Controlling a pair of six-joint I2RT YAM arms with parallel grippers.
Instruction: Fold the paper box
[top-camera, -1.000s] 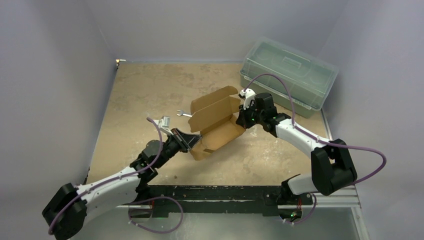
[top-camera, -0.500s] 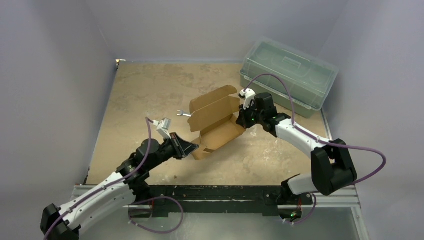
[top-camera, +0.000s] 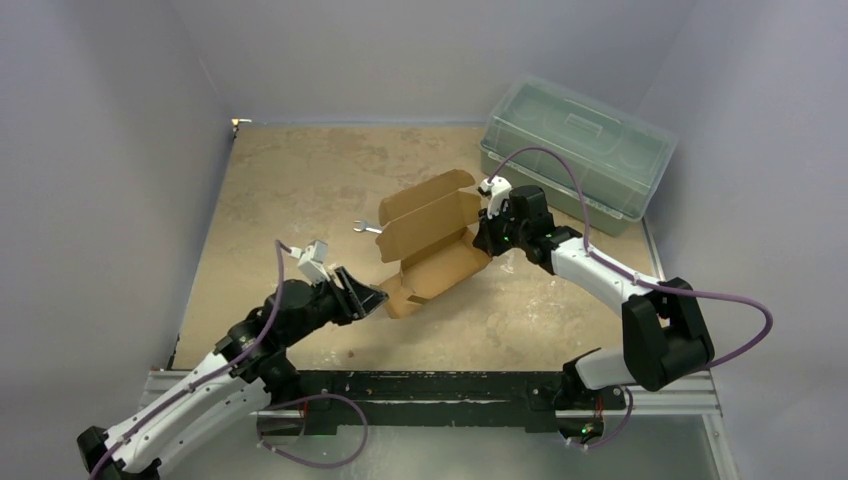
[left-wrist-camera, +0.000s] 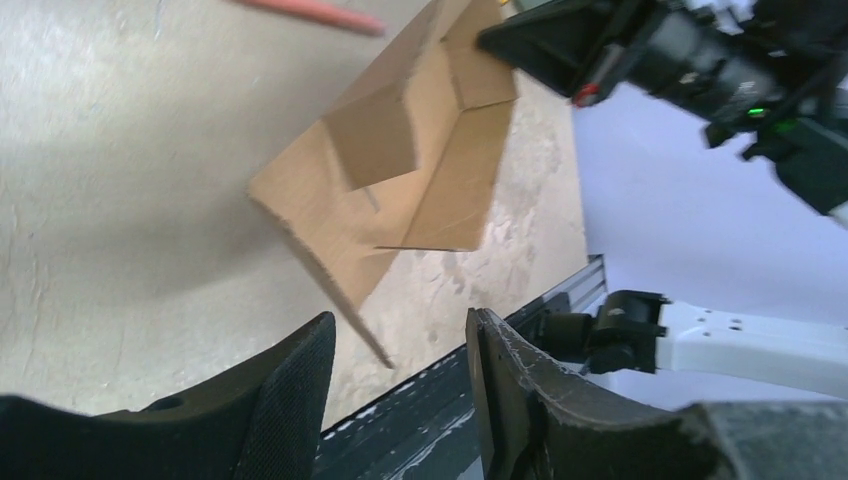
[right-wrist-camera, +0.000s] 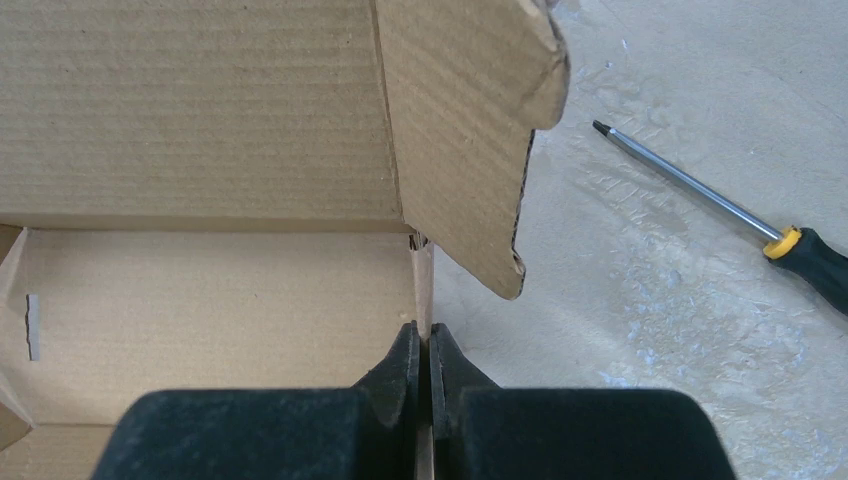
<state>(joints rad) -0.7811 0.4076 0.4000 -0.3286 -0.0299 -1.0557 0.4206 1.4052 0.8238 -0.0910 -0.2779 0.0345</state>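
My left arm (top-camera: 215, 368) goes out to the left from its base, bends sharply at the elbow at the near left, and comes back, reaching forward and to the right. The left claw (top-camera: 372, 296) sits at the end of that reach, level with the wrist. Its two fingers (left-wrist-camera: 300, 375) are spread apart and nothing is pinched between them. My right arm (top-camera: 600, 272) rises from its base at the near right, bends sharply at the elbow, and runs back toward the left and away from me. The right claw (right-wrist-camera: 430, 338) is closed tight, its tips pressed together on a thin upright wall of the paper box (right-wrist-camera: 200, 110).
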